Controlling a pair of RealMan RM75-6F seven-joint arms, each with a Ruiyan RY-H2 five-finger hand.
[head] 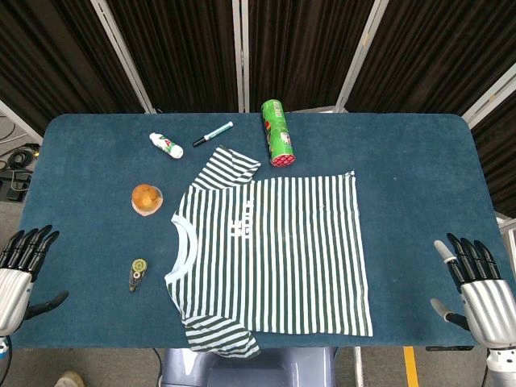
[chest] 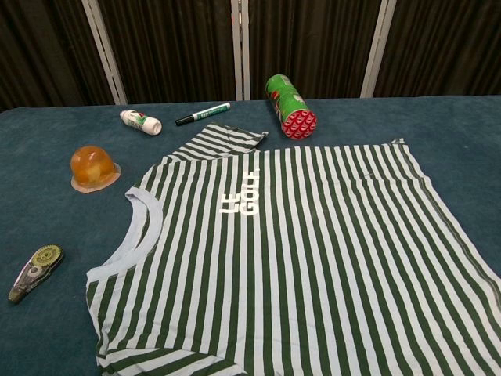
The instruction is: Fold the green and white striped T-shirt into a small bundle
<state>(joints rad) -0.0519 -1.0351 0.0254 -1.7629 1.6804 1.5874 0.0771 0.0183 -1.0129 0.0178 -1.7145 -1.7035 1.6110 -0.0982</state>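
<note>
Head view: green/white striped T-shirt point(head: 274, 254) lies flat and unfolded at mid desk point(head: 419, 161), neck toward the left side, hem toward the right, white lettering on the chest; one sleeve reaches the desk's near edge, other sleeve points to the far side w/ its tip folded over. Left robot hand point(head: 22, 266) hovers at the near-left corner, fingers apart, holding nothing, well apart from the shirt. Right robot hand point(head: 476, 284) at the near-right corner, fingers spread, also empty, apart from the shirt. Beyond the shirt: green can point(head: 277, 133) on its side near the far sleeve, marker point(head: 213, 134), small white bottle point(head: 166, 146). Left of the collar: orange dome-shaped item point(head: 147, 199), correction-tape dispenser point(head: 138, 274). Chest view: same layout, robot hands out of frame.
</note>
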